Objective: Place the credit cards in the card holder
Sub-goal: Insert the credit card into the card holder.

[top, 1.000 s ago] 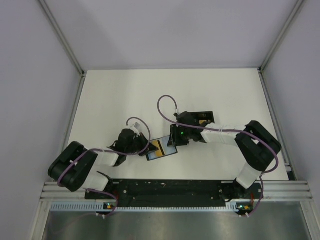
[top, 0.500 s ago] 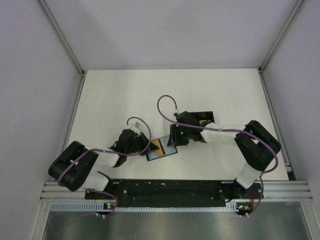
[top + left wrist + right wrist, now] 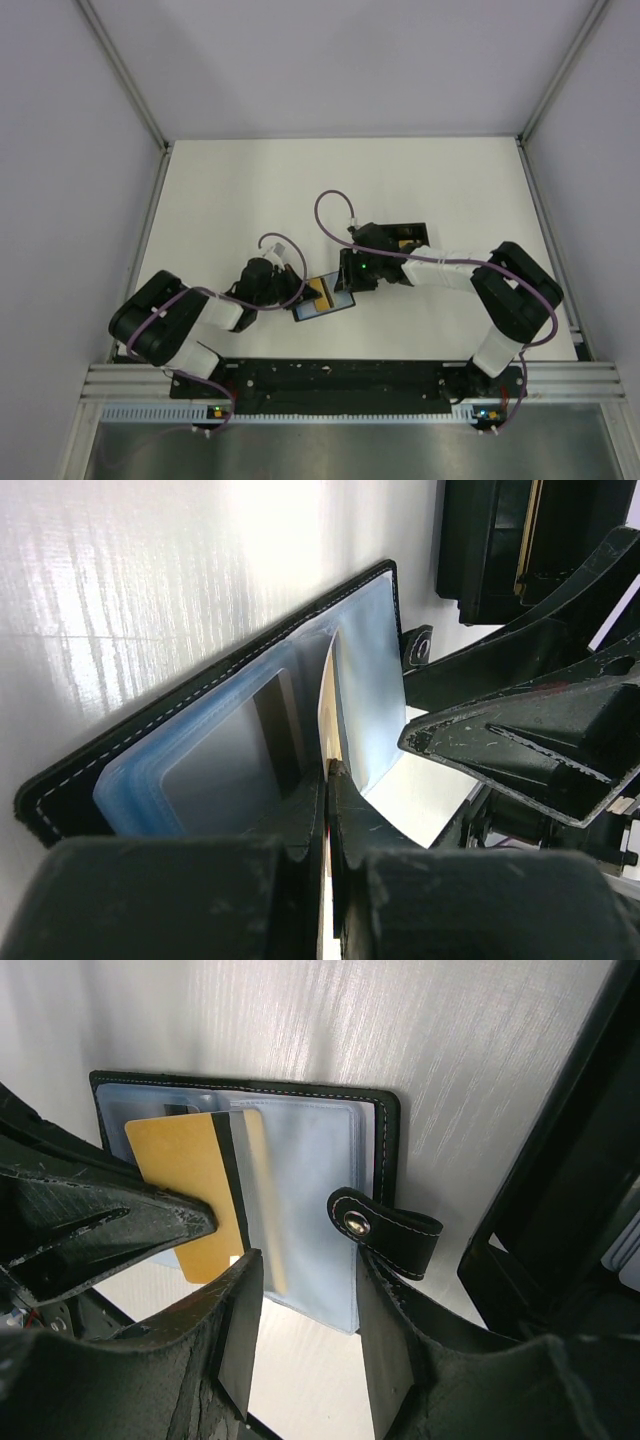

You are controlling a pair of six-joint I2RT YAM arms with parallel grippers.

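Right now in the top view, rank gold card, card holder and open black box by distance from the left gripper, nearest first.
1. gold card: clamped between the fingers of the left gripper, so it is touching.
2. card holder: lies open on the table under the card, just past the fingertips.
3. open black box: farthest, up and to the right of the holder.

Robotics lab test cell, bare white surface (image 3: 250, 180), plain pale enclosure walls (image 3: 340, 60), aluminium frame posts (image 3: 122, 70), cabled left arm (image 3: 215, 315) and right arm (image 3: 450, 272) bolted to a black base rail (image 3: 340, 378)
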